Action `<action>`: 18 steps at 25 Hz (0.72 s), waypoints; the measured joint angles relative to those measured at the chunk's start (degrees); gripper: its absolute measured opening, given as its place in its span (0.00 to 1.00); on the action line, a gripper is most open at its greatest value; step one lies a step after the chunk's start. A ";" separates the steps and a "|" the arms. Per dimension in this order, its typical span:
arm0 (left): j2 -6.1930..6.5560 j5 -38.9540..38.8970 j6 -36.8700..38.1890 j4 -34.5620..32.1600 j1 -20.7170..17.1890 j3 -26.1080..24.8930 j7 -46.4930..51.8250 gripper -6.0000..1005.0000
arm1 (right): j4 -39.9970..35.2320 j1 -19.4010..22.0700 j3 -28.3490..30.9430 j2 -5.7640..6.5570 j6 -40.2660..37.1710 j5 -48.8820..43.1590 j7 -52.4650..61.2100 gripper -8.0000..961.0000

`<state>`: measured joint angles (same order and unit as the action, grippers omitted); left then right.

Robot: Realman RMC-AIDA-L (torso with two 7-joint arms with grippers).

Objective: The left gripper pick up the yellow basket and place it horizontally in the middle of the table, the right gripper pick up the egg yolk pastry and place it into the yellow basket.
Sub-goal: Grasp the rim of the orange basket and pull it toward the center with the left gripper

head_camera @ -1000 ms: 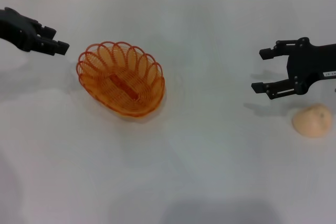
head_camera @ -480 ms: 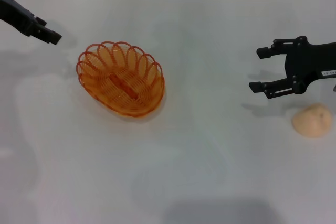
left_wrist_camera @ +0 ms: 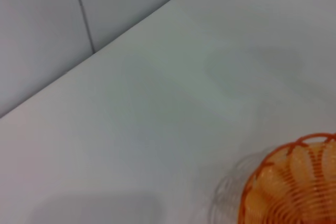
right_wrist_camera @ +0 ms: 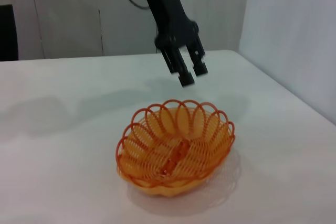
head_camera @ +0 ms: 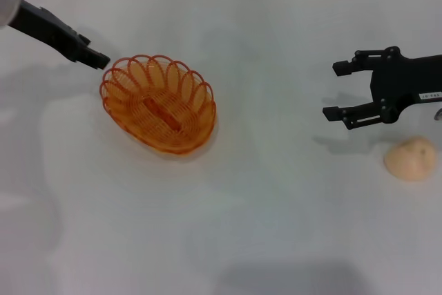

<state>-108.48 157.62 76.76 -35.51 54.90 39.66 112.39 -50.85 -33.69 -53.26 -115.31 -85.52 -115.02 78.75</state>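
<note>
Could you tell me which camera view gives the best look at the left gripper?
The right wrist view: it shows the left gripper from the front, hanging above the yellow basket's far rim with a narrow gap between its fingers. The head view shows it side-on as a dark wedge. The left wrist view shows none of it.

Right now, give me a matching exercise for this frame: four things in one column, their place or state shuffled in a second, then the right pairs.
Things:
1. left gripper
2. right gripper
3. yellow basket
4. egg yolk pastry

Places or states:
A. rests on the table near its right edge, untouched
B. open and holding nothing, just beyond the pastry
C. holds nothing, left of the table's middle
D. tips above the basket's far left rim, gripping nothing

Pairs: 1-D, 2-B, 3-C, 4-A
</note>
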 joint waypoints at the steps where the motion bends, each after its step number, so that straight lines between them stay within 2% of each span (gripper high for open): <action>1: -0.36 0.00 -0.86 0.33 -0.01 0.18 -0.18 0.49 | 0.08 0.03 -0.09 0.00 0.00 0.28 -0.19 0.87; 11: -1.84 -1.77 -8.34 4.68 -1.00 0.02 -2.31 0.48 | 0.49 0.08 -0.26 0.00 0.00 1.19 -0.69 0.87; 18: -1.93 -5.67 -9.78 6.30 -1.61 -0.01 -5.02 0.48 | 0.57 0.05 -0.27 -0.06 0.08 1.95 -1.08 0.87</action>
<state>-110.41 151.95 66.97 -29.20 53.29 39.65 107.37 -50.28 -33.64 -53.53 -115.37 -85.44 -113.08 77.67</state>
